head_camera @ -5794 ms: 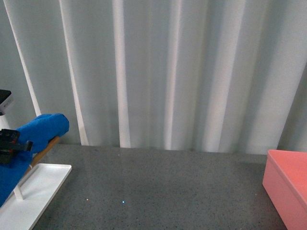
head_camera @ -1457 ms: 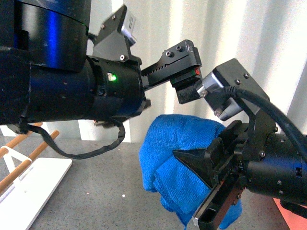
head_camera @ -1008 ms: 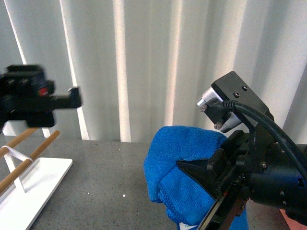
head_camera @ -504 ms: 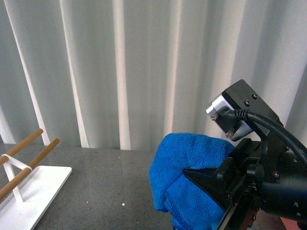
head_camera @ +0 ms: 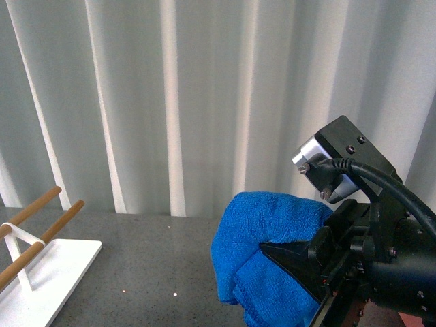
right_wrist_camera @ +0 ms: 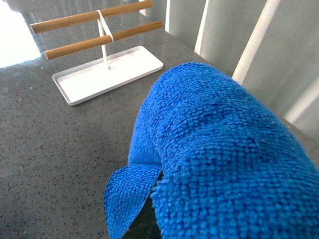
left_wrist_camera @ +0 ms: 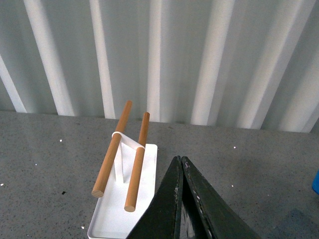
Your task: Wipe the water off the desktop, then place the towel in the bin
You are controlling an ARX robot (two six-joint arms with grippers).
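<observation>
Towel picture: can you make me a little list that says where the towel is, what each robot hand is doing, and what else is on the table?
towel: blue and fluffy, bunched up in the right hand
right hand: shut on the towel, over the table
left hand: shut, holding nothing
rack: white base with two wooden rods, standing on the table, nothing hanging on it
table: dark grey with tiny pale speckles

R gripper (head_camera: 300,278) clamped, L gripper (left_wrist_camera: 179,165) closed
</observation>
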